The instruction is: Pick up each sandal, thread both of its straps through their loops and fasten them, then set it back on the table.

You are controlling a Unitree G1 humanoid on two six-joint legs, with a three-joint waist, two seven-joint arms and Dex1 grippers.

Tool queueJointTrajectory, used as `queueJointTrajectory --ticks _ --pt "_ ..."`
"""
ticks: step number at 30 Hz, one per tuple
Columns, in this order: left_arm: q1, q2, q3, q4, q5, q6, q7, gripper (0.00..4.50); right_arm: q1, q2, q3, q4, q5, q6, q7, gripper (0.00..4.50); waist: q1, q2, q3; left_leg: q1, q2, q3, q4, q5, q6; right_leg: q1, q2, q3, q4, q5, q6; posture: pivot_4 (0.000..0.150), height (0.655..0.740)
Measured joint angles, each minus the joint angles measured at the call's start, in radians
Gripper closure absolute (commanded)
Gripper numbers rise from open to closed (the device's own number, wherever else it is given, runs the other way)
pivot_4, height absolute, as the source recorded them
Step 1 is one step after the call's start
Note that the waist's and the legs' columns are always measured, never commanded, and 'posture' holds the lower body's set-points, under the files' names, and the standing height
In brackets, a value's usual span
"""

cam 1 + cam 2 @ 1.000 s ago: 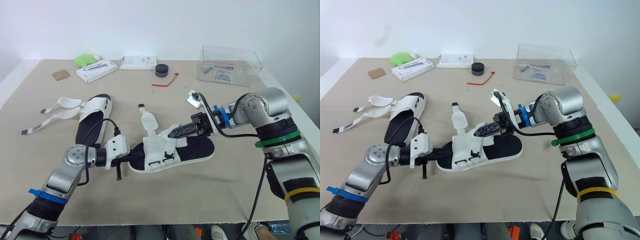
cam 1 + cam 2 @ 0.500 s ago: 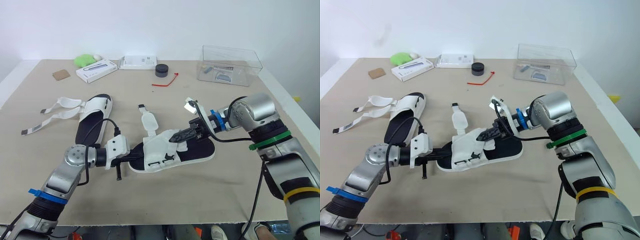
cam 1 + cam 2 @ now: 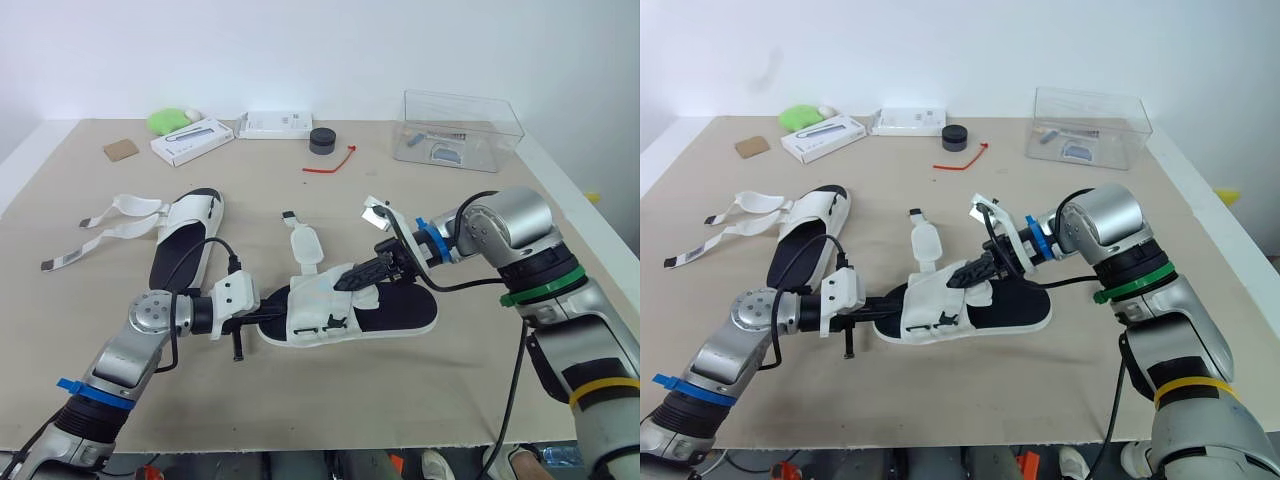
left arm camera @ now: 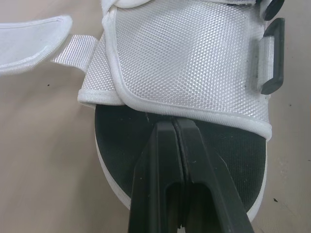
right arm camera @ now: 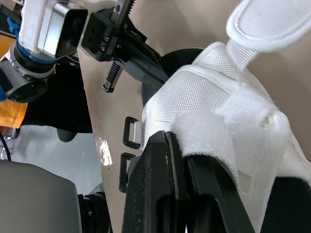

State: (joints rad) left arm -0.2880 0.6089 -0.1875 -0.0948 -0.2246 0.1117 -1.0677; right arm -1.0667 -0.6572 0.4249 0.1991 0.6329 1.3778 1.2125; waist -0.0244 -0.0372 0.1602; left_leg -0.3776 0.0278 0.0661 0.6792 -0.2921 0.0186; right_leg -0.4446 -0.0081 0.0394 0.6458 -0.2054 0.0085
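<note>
A white sandal with a black footbed point(image 3: 385, 318) lies mid-table. My left gripper point(image 3: 266, 319) is shut on the sole at its left end, and the left wrist view has the fingertips point(image 4: 173, 125) pressed together on the black footbed just below the white mesh upper point(image 4: 189, 58). My right gripper point(image 3: 343, 284) is shut on a white strap point(image 5: 214, 128) folded over the upper. Two black loops point(image 5: 128, 134) sit on the upper's near side. A second strap point(image 3: 304, 244) sticks out unfastened from the upper's far side. The other sandal point(image 3: 186, 240) rests at the left with both straps point(image 3: 118, 217) unfastened and spread out.
A clear plastic box point(image 3: 462, 126) stands at the back right. Along the back are two white boxes point(image 3: 194, 140), a black round object point(image 3: 322, 140), a red tie point(image 3: 331, 162), a green object point(image 3: 170, 120) and a brown card point(image 3: 121, 150).
My right gripper has barely moved and stays over the upper. The sandal's right end has swung toward the near edge and lies flatter. My left gripper has stayed put.
</note>
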Motion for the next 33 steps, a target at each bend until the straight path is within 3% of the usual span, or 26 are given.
queueJointTrajectory --ticks 22,24,28,33 --pt "0.0 -0.006 -0.006 0.0 0.003 -0.002 0.014 4.5 0.033 0.011 -0.053 -0.213 0.094 0.152 -0.064 4.43 0.0 0.0 0.0 0.0 0.0 -0.001 0.0 0.0 0.0 0.0 -0.001 -0.002 0.001 0.0 -0.001 0.15 0.74" --pt "0.0 -0.007 -0.007 0.0 0.003 -0.003 0.016 4.5 0.053 0.011 -0.065 -0.238 0.104 0.163 -0.081 3.91 0.001 0.0 0.0 0.0 0.0 -0.002 0.0 0.0 0.0 0.0 -0.001 -0.003 0.001 0.0 -0.001 0.15 0.74" --pt "0.0 -0.007 -0.009 0.002 0.003 -0.003 0.018 4.5 0.136 0.004 -0.08 -0.316 0.117 0.159 -0.129 2.43 0.001 0.0 0.0 0.0 0.0 -0.002 0.0 0.0 0.0 0.001 -0.001 -0.003 0.001 0.0 -0.001 0.15 0.74" --pt "-0.003 -0.007 -0.009 0.008 0.006 -0.003 0.018 4.5 0.149 -0.004 -0.158 -0.36 0.13 0.155 -0.177 2.43 0.001 0.0 0.0 0.001 0.0 -0.002 0.0 0.0 0.0 0.001 0.0 -0.003 0.001 0.0 -0.001 0.15 0.74"
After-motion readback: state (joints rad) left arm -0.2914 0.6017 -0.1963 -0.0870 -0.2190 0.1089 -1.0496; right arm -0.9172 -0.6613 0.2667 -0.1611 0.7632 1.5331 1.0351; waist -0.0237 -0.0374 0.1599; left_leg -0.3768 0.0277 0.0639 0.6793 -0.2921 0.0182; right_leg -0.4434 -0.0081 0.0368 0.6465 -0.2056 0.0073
